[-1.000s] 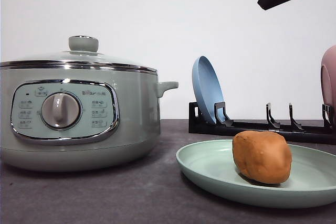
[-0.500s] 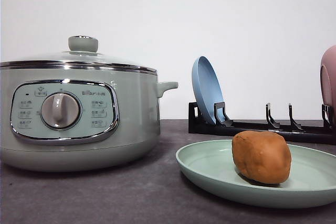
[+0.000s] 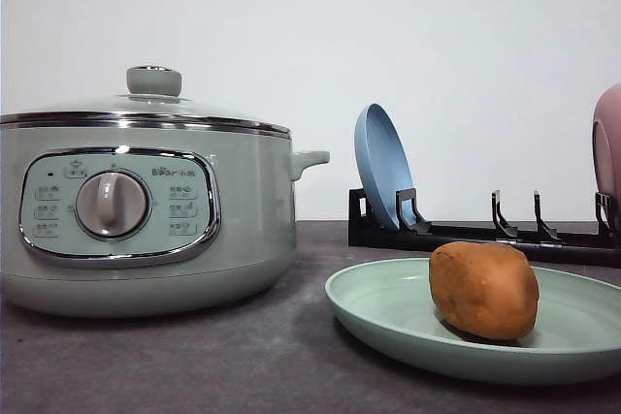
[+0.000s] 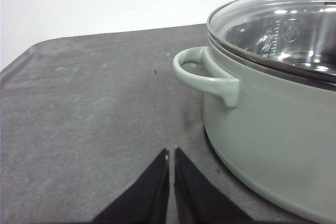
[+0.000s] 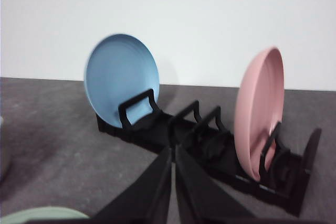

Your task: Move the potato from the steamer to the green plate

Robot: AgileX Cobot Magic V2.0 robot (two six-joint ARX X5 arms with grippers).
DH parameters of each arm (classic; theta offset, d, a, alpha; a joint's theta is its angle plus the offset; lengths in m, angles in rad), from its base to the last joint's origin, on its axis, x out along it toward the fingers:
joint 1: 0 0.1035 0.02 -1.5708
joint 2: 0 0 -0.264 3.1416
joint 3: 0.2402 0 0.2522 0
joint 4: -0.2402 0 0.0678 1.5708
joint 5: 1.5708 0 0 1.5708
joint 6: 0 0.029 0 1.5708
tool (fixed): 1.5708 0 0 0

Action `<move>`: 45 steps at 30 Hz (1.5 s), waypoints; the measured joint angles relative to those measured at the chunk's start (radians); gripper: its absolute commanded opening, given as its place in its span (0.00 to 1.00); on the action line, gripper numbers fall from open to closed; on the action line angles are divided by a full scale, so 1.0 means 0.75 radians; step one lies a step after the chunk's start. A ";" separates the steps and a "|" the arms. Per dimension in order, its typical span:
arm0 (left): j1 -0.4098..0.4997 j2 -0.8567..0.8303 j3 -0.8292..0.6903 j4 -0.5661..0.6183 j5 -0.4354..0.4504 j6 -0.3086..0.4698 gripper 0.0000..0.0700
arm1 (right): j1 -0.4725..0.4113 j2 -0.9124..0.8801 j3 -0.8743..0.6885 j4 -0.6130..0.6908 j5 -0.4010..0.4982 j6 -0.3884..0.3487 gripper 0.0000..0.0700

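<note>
**Potato on the plate, both grippers closed and clear**

The potato [image 3: 483,290] sits on the green plate [image 3: 388,312], a little right of the plate's middle, resting on its broad underside so it looks unlikely to roll. The plate lies flat on the dark table [image 3: 194,366], just right of the steamer [image 3: 146,210], which puts it a short carry from the pot. The steamer has its glass lid [image 4: 283,24] seated on the chrome rim, knob [image 3: 153,79] upright on top, so the pot is closed. From how things lie, I judge the transfer done.

Behind the plate a black rack [image 3: 466,230] holds the blue plate [image 3: 383,167] on edge in a slot, and the pink plate [image 5: 260,111] stands on edge further along; the slots keep both upright and out of the way.

The left gripper [image 4: 171,158] has its jaws pressed together with only a hairline seam between them, holding nothing. It hangs low over bare table beside the steamer's side handle [image 4: 202,72], near but not touching.

The right gripper [image 5: 172,156] is likewise pinched together and empty, pointing toward the rack between the two standing plates. A sliver of the green plate's rim shows near it in the right wrist view, but the potato itself is not between those jaws; it lies apart from them, free on the plate, touched by neither arm.
</note>
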 measured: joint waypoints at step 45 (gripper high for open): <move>0.000 0.000 0.000 0.001 0.000 0.000 0.01 | -0.017 -0.212 -0.223 -0.197 0.001 0.001 0.00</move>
